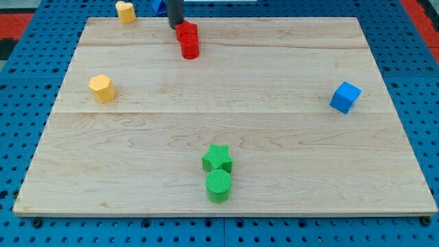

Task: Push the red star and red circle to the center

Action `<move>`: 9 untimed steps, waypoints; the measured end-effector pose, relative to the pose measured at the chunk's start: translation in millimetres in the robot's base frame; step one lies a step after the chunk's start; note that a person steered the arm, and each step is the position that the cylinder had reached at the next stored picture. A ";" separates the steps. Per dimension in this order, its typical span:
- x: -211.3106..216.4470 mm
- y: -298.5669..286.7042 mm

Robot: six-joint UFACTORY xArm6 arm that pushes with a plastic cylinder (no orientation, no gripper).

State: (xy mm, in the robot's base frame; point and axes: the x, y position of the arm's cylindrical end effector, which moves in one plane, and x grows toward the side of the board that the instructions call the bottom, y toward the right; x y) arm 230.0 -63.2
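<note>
Right, camera view, the only one. My tip sits near the view's top edge of the wooden board, touching or just behind the red star on its upper-left side. The rod is a bare stick with no jaws, so nothing to open or clamp; state of a hand doesn't apply. The red circle is pressed right against the star on the side toward the view's bottom, so the two form a short train, tip, star, circle.

Judgement: the push is only starting; both reds are far up from the board's middle. The line to centre runs toward the view's bottom and slightly right.

How I'd do it: keep the tip behind the star's centre, aim down-right, go slowly. A two-block chain buckles easily; the round one will roll off sideways if the line is off-axis. If the circle slips out, re-seat behind it separately.

The path looks free. The green star and green circle sit well below centre, so stop short of them. The yellow block at left, another yellow block at top, the blue cube at right are all well apart. A blue thing behind the rod is mostly hidden.
</note>
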 end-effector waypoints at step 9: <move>198.2 32.7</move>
State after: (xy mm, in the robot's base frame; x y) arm 428.2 -30.5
